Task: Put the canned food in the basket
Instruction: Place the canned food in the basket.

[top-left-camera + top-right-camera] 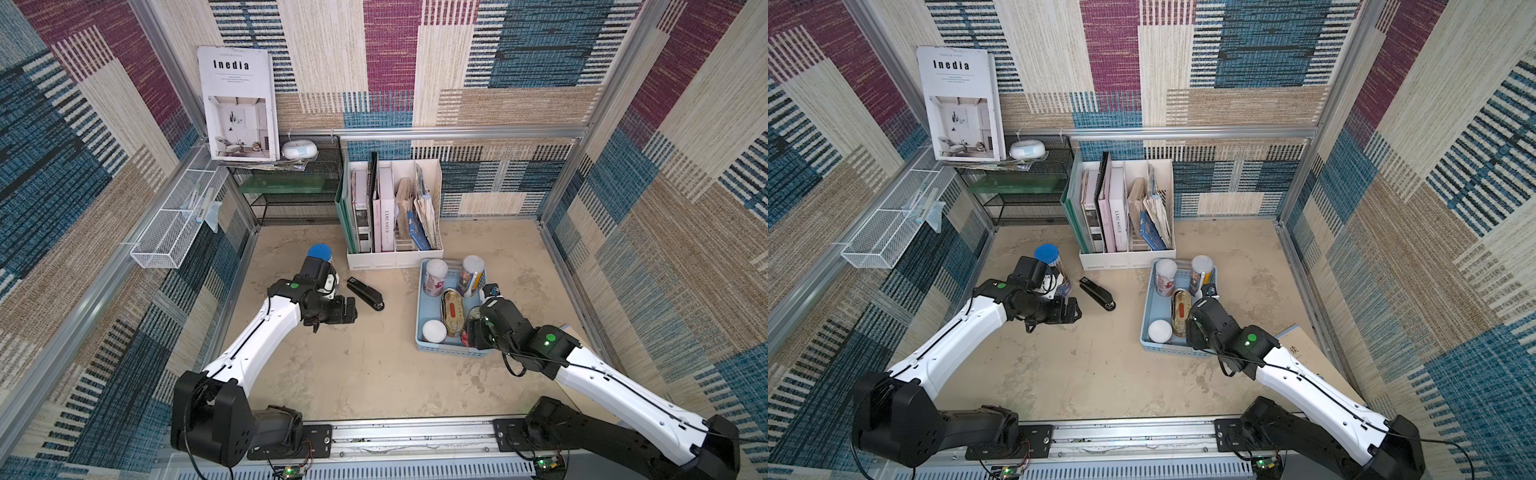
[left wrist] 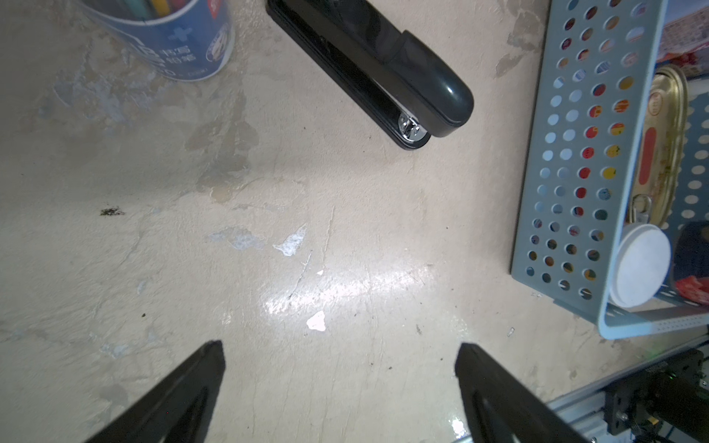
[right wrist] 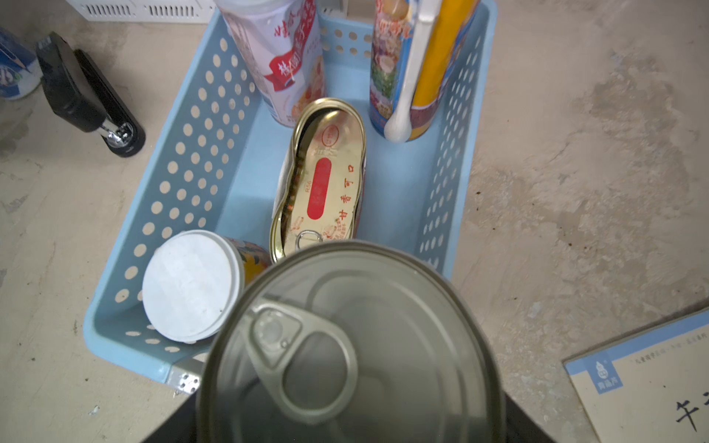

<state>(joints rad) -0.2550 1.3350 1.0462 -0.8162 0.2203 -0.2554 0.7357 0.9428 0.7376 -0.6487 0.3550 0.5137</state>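
The light blue perforated basket (image 1: 419, 307) (image 3: 192, 165) sits right of centre. Inside it stand two slim white-lidded cans at the back (image 1: 435, 276) (image 1: 472, 274) and a third at the front left (image 1: 434, 331). A flat oval gold tin (image 3: 322, 180) with a red label lies in the middle. My right gripper (image 1: 475, 326) is shut on the wide steel pull-ring can (image 3: 345, 345), which sits over the basket's near right corner; its fingers are mostly hidden behind the can. My left gripper (image 2: 341, 353) hangs open over bare floor, left of the basket, with nothing in it.
A black stapler (image 1: 365, 293) lies between the arms. A blue-capped pencil tube (image 1: 320, 253) stands behind the left wrist. The white file holder (image 1: 395, 216) stands just behind the basket. A notebook (image 3: 644, 383) lies right of the right arm. A white wire basket (image 1: 166, 232) hangs on the left wall.
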